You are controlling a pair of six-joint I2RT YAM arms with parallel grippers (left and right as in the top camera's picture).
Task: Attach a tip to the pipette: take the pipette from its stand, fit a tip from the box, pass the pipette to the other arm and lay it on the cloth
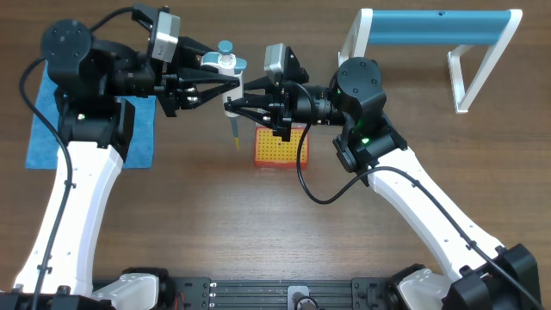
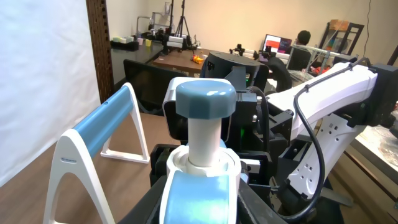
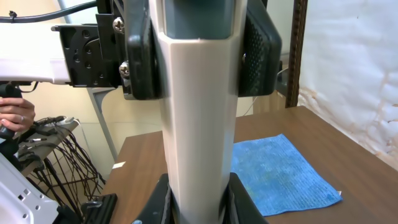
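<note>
Left gripper (image 1: pixel 225 80) and right gripper (image 1: pixel 236 105) are both seen clamped on the pipette (image 1: pixel 225 62), which is held upright in the air between the two arms, at about twelve o'clock from the middle of the table (image 1: pixel 215 215) in the top view. The upper part of the pipette, just under its blue plunger cap, is gripped by the left gripper; in the right wrist view its black pads (image 3: pixel 140 56) are pressed flat against both sides of the white body (image 3: pixel 199 112). The body is taken lower down by the right gripper (image 3: pixel 199 202), whose two fingers sit tight against it on either side. In the left wrist view the blue cap and white neck of the pipette (image 2: pixel 204 124) rise straight from between the left gripper's own fingers (image 2: pixel 199 208).

A thin yellowish tip (image 1: pixel 237 138) appears to be fitted to the lower end of the pipette, though the joint itself is too small to be made out. The tip hangs at nine o'clock of the orange tip box (image 1: pixel 281 148), just beside it and not over it.

The blue cloth (image 1: pixel 43 138) is spread at nine o'clock on the table, partly covered by the left arm. The blue-and-white stand (image 1: pixel 430 30) is placed at two o'clock, well apart from both grippers.
</note>
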